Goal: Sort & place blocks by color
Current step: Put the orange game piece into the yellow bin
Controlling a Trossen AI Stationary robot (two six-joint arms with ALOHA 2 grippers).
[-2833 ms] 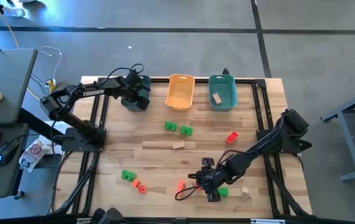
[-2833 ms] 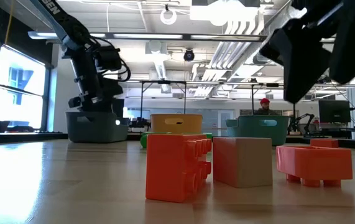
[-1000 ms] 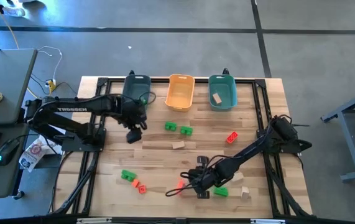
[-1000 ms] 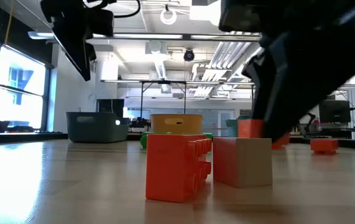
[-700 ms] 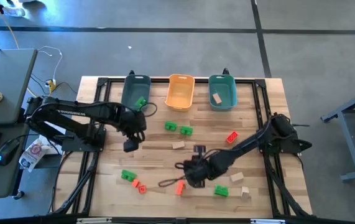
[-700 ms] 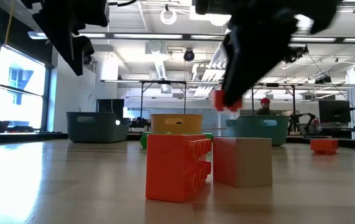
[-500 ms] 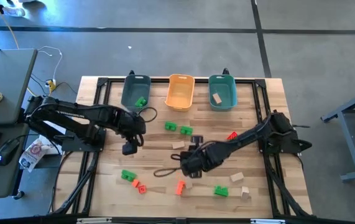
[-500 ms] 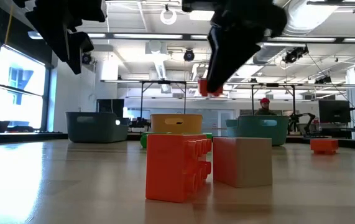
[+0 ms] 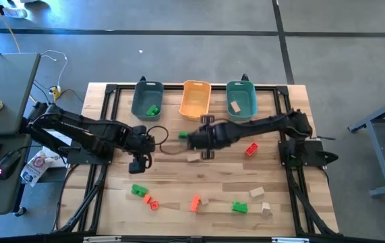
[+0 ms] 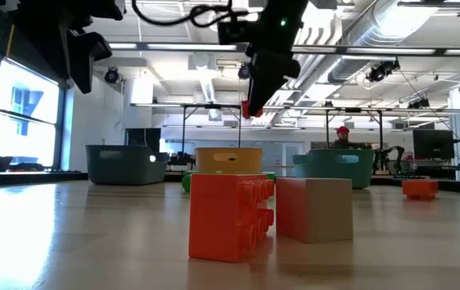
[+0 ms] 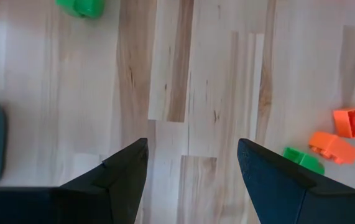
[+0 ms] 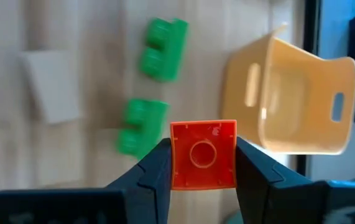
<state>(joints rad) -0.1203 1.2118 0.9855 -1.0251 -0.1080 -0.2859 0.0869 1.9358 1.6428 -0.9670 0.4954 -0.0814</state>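
1. Pinched between the fingers of the right gripper (image 12: 203, 163), we see a red block (image 12: 203, 154), the fingers closed narrowly on its two sides; the orange bin (image 12: 295, 102) stands just ahead of it, with two green blocks (image 12: 155, 87) on the table beneath.

2. A second ago that gripper was low at the near side of the table, among the blocks there. It has since lifted the red block and swung it up the table toward the bins. We judge the carry nearly done, with the drop into the orange bin (image 9: 195, 99) next.

3. The left gripper (image 11: 189, 158) holds nothing, its fingers spread wide over bare wood. It has drawn back from the grey bin (image 9: 146, 101), where a green block (image 9: 153, 110) now lies; we take that as one green piece sorted.

4. From above, the right gripper (image 9: 193, 138) hides its load entirely. Only its wrist camera shows the block squarely held, while the low view shows it raised well above the table (image 10: 93, 242).

5. The high view shows what remains: a red block (image 9: 251, 149) near the right arm, and green, red and tan pieces along the near side. The teal bin (image 9: 241, 99) holds one tan block (image 9: 234, 106).
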